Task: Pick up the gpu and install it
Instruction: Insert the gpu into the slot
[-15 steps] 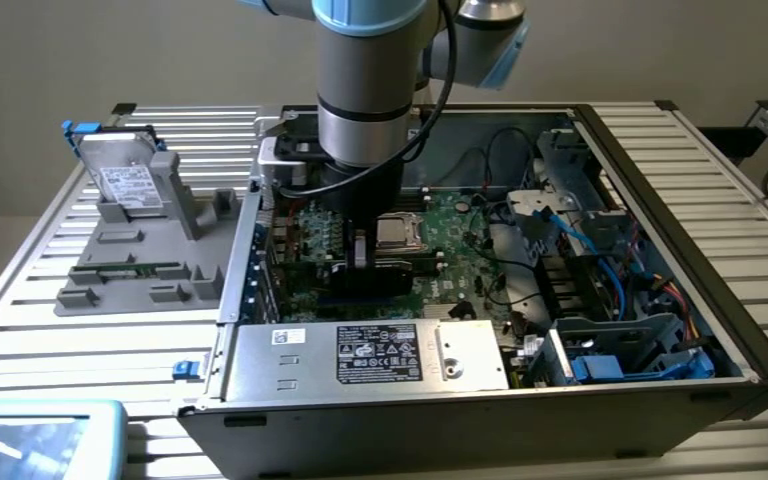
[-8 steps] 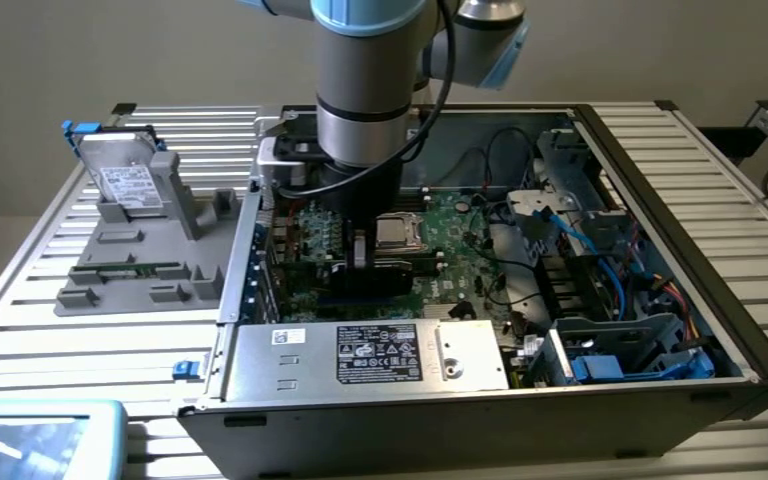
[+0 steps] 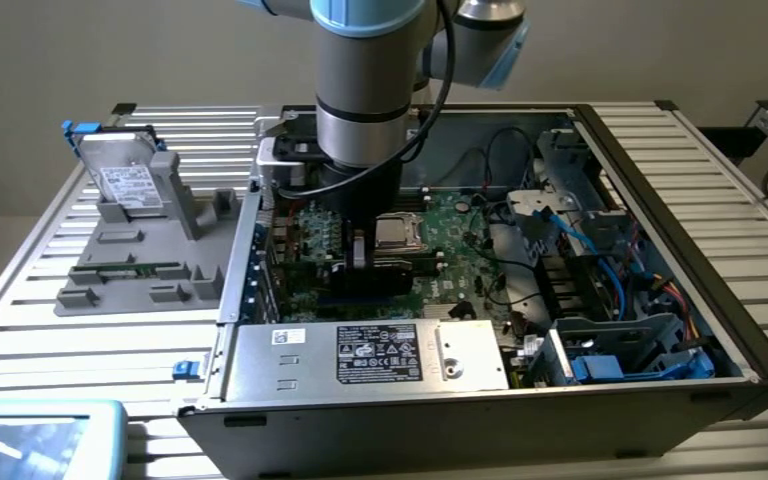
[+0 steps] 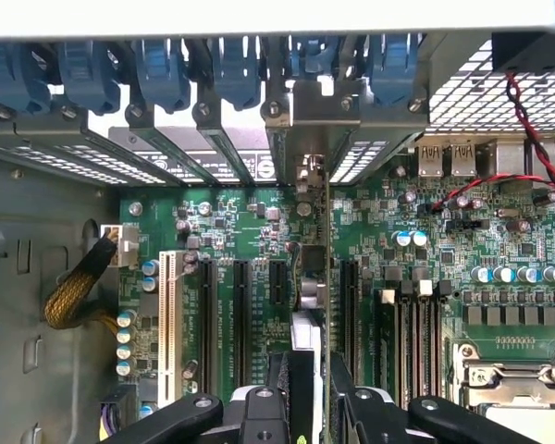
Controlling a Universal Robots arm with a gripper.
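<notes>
One hand, one gpu gripped edge-on, motherboard

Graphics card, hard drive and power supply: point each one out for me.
graphics card [image 4: 326, 259], wrist view, on its thin edge facing the camera.
hard drive [image 3: 131, 182], exterior view, on its white label.
power supply [image 3: 377, 353], exterior view, on its black label.

hidden: gripper fingertips masked by arm body inside computer case | edge-on: gpu seen as thin line, face not readable | cut off: arm upper links | too small: power supply label text
</notes>
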